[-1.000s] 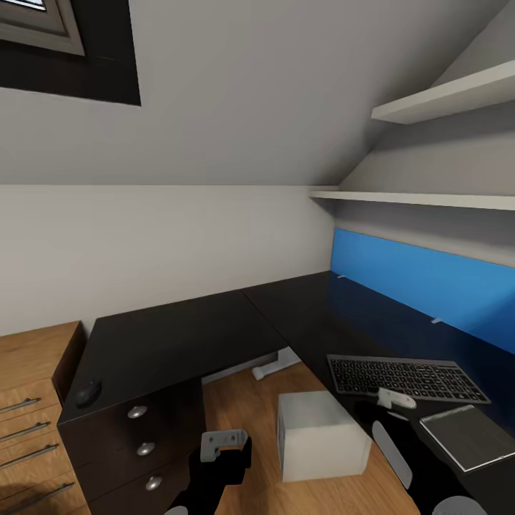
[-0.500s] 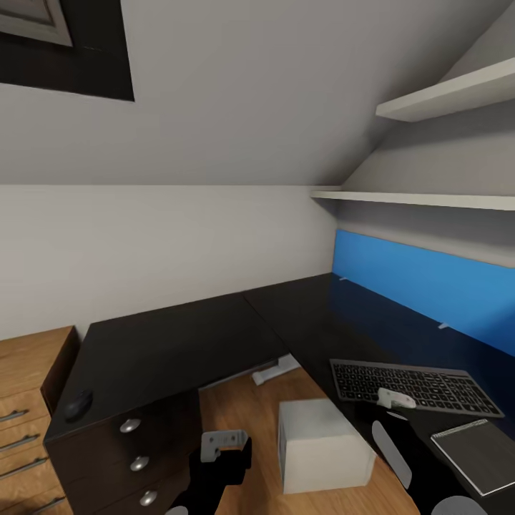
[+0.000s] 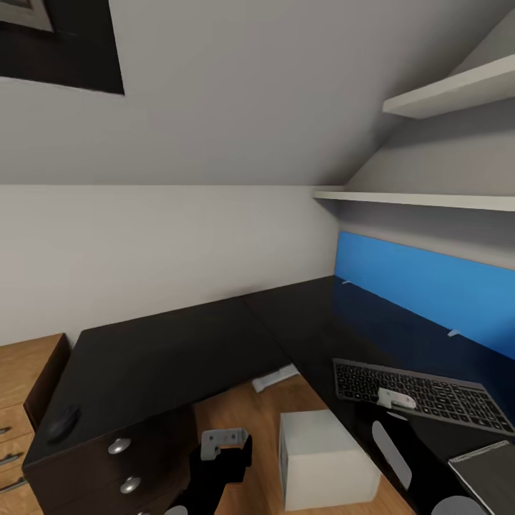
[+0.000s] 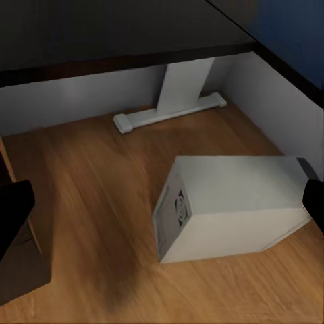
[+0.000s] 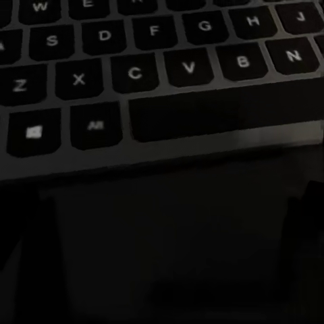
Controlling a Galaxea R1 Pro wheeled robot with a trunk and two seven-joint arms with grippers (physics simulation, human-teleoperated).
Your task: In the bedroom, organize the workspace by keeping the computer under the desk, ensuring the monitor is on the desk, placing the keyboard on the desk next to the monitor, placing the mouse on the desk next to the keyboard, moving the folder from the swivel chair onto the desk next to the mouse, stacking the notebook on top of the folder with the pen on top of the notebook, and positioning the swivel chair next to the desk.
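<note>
Fingertips of the right gripper (image 5: 162,263) are seen as dark shapes at the two sides of the right wrist view, set apart with nothing between them, low over the glossy top just in front of the keyboard (image 5: 155,74); in the head view the same gripper (image 3: 395,399) sits at the keyboard's (image 3: 422,395) near edge. The left gripper (image 4: 162,223) is likewise spread and empty, its tips at the sides of the left wrist view, hanging over the wood floor (image 4: 88,202) toward the computer (image 4: 229,206); in the head view it (image 3: 223,441) is held beside the drawers (image 3: 118,465).

The computer (image 3: 325,459) lies on the floor at the desk's inner corner, apparently short of being fully under the desk (image 3: 186,343); a small dark mouse (image 3: 63,422) rests on the far left wing, well apart from the keyboard.

If the keyboard is to be shifted, it is best taken by its thin front frame, kept flat and slid; the dark notebook (image 3: 493,468) near its right end should be cleared. Open desktop remains behind the keyboard toward the blue back panel (image 3: 429,286); the desk leg (image 4: 175,94) and wall limit how far the tower can be pushed.
</note>
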